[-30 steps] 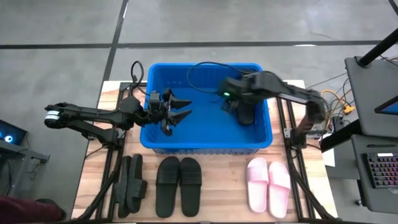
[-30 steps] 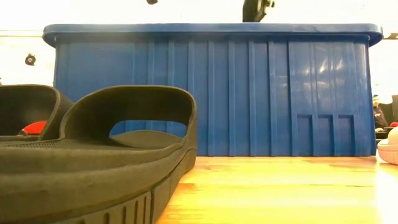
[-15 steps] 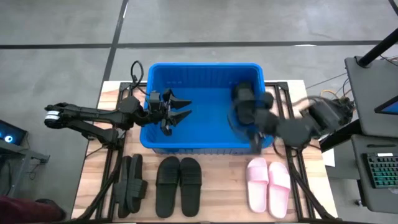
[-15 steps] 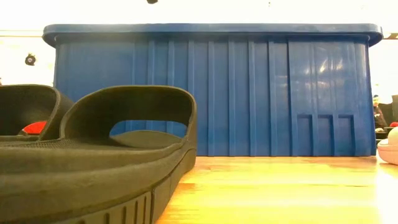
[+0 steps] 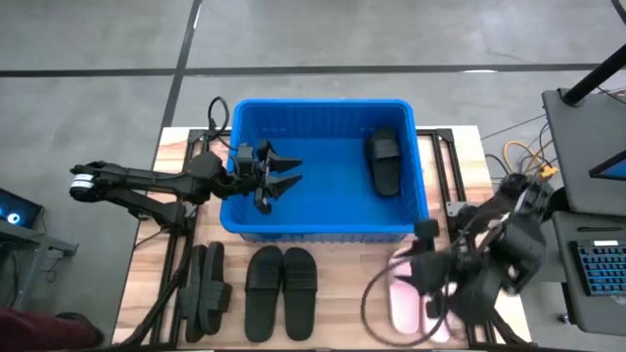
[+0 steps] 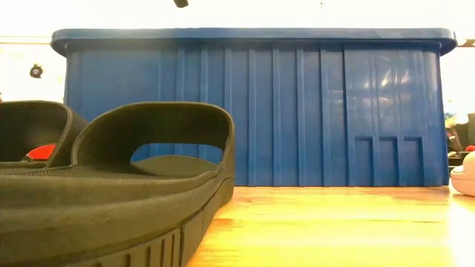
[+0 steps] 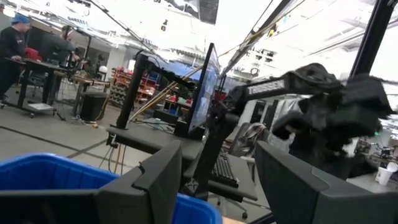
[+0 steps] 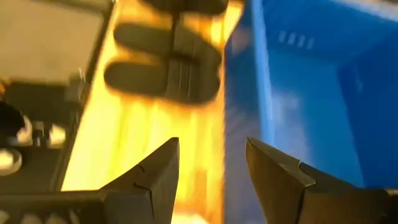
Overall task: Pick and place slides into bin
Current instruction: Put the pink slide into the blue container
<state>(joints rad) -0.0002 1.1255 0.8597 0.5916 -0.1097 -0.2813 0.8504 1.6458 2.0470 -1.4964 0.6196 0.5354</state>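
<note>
One black slide [image 5: 383,162] lies inside the bin [image 5: 323,227], against its right wall, lengthwise from the far wall toward the near one. The other slides wait on the wooden table [image 5: 342,293] in front of the bin's near wall: a black pair standing on edge [image 5: 203,288] off the bin's left corner, a black pair lying flat [image 5: 281,279] in front of the bin's middle, and the pale pink pair [image 5: 423,286] off its right corner, partly hidden under the right arm. In the low view, one black slide [image 6: 111,185] fills the foreground with the bin's ribbed wall behind it.

The left gripper [image 5: 279,175] hangs over the left part of the bin, just inside its left wall — fingers parted, nothing between them. The right gripper [image 5: 406,276] is out of the bin, in front of its near right corner and over the pink pair; its own camera shows its fingers [image 8: 149,174] spread and empty, with the bin's wall and the flat black pair ahead.

Beyond the bin's right side stands a dark desk with a keyboard [image 5: 597,264].
</note>
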